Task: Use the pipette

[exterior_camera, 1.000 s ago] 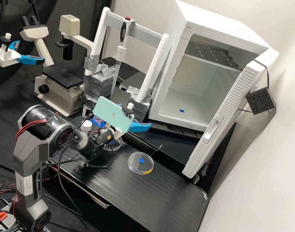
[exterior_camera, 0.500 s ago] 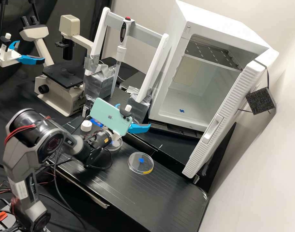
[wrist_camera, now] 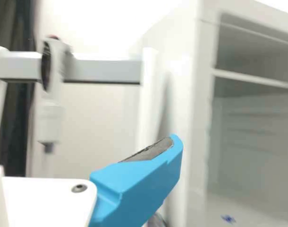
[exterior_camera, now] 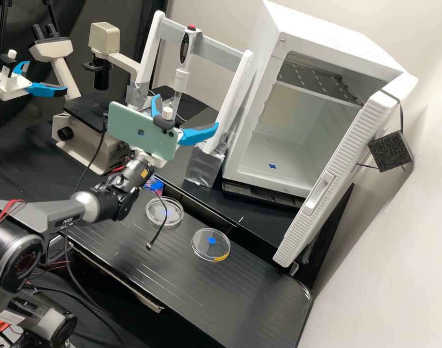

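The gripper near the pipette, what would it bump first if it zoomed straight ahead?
The gripper would probably meet the white stand first, perhaps its post nearer the incubator. The pipette looks slightly off its line, but depth is unclear.

High view, clock round gripper [exterior_camera: 187, 111]: pipette [exterior_camera: 182, 77] at 12, between rack posts [exterior_camera: 234, 99]; crossbar [exterior_camera: 216, 48] near 1 shuts off upper path; gap below it, between pipette and post at 2; foil-wrapped foot [exterior_camera: 204, 166] near 5 obstructs; microscope [exterior_camera: 80, 142] at 9; incubator [exterior_camera: 298, 140] mouth open at 3, shelf [exterior_camera: 322, 79] high inside, open door [exterior_camera: 310, 205] at 4; two dishes [exterior_camera: 211, 245] near 6, bare bench [exterior_camera: 245, 295] beyond, toward 5.
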`<control>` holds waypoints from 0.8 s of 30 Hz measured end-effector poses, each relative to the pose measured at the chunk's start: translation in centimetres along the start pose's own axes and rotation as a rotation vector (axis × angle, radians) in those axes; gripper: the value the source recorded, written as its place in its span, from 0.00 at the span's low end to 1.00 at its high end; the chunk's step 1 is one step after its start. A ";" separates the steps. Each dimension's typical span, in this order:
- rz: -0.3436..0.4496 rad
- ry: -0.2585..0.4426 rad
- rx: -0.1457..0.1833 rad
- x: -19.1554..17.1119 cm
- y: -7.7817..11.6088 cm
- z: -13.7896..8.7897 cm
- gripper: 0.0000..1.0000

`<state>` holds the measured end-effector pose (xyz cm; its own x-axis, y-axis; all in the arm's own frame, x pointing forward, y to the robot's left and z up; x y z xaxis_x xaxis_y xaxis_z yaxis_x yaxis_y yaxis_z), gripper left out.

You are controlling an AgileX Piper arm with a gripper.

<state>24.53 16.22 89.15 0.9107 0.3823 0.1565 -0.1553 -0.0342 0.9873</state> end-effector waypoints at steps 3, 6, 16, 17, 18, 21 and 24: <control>-0.029 0.015 -0.009 0.9 -0.1 -1.7 1.00; -0.041 0.031 -0.028 2.1 -0.2 -3.2 1.00; -0.125 -0.016 -0.088 7.3 -2.2 -5.4 1.00; -0.138 -0.019 -0.100 7.9 -2.5 -5.5 1.00; -0.142 -0.023 -0.107 8.3 -2.6 -5.5 1.00; -0.168 -0.038 -0.130 9.5 -3.2 -5.5 1.00; -0.177 -0.052 -0.138 10.5 -3.5 -5.4 1.00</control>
<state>32.59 25.40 87.20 0.9463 0.3230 -0.0144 -0.0386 0.1570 0.9868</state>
